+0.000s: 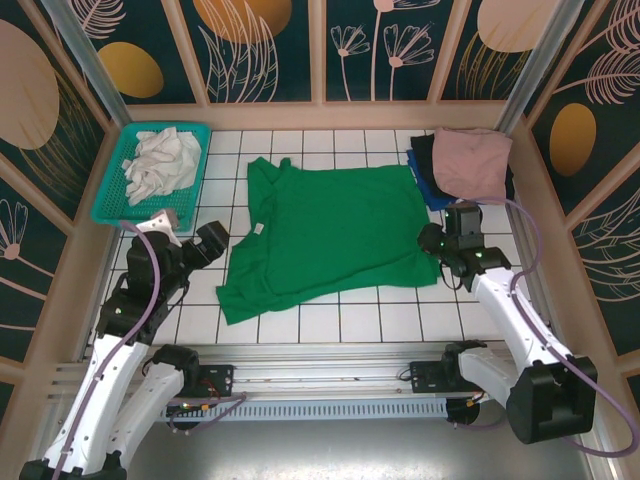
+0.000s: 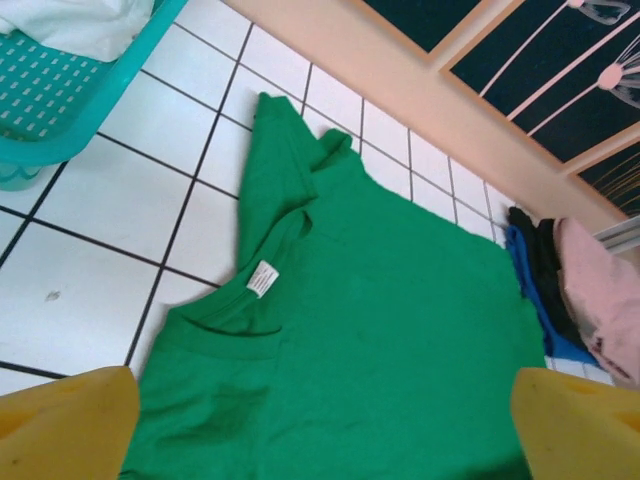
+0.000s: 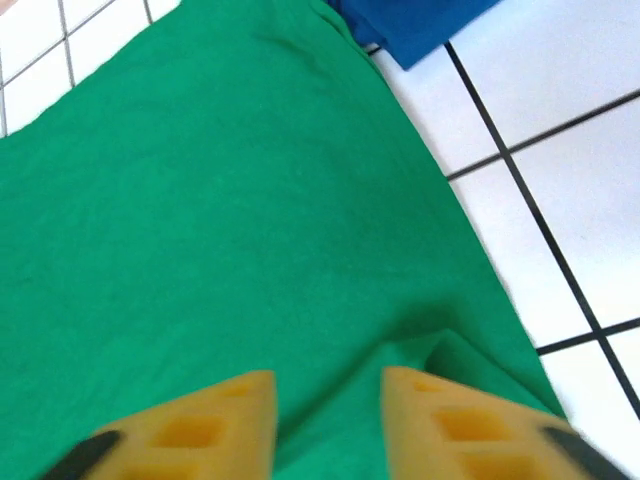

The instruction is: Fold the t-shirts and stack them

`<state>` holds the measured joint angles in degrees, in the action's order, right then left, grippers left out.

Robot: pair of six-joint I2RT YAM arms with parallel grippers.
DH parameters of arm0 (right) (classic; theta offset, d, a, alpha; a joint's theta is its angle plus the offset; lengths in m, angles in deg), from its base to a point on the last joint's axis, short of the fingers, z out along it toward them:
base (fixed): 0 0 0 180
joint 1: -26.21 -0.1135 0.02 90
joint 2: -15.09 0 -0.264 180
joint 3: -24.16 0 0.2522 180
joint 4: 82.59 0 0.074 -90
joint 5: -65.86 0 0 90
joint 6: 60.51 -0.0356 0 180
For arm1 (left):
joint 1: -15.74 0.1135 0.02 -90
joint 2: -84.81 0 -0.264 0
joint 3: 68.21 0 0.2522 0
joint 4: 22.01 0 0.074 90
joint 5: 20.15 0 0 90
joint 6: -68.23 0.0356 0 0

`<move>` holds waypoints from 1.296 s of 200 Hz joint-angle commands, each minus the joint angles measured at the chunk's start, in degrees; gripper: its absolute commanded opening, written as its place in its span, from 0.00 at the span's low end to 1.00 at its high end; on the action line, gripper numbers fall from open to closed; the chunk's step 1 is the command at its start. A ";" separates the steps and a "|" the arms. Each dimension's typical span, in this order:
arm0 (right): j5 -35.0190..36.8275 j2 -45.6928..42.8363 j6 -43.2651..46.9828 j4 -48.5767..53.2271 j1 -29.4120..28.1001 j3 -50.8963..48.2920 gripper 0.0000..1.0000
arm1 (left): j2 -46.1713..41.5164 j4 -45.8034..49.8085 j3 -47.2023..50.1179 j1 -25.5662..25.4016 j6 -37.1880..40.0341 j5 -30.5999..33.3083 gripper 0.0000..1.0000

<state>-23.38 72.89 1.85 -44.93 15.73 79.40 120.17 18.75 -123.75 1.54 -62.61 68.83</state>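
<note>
Left gripper jaws wide, empty, near the collar | right gripper jaws part-open over the hem corner, apparently pinching nothing | green t-shirt spread flat between the arms, folded stack far right | soft, light, limp: pinch hem corners and shoulders, lift slowly

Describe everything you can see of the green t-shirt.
The green t-shirt is soft cloth, short-sleeved, lying spread and wrinkled on the white tiled table. Its neckline, with a white label inside, points toward the left end effector; its hem edge lies under the right end effector, whose fingers stand apart above it. Its far corner meets the blue folded shirt.
</note>
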 commanded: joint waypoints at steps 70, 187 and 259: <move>-5.62 16.91 1.43 -15.27 -12.60 6.93 0.55 | 46.10 -19.12 -7.59 0.28 10.10 -4.55 0.89; -4.10 31.80 -1.80 -19.25 -4.62 0.50 0.58 | 65.88 -12.96 -17.25 2.08 17.82 2.60 0.01; -6.43 29.21 -0.40 -20.78 -0.36 -2.90 0.59 | 57.96 -13.26 -10.53 2.90 17.28 -5.10 0.28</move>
<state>-28.65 103.43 1.04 -65.06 14.62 77.83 177.54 5.81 -135.71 5.30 -45.93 70.91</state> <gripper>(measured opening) 0.586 0.183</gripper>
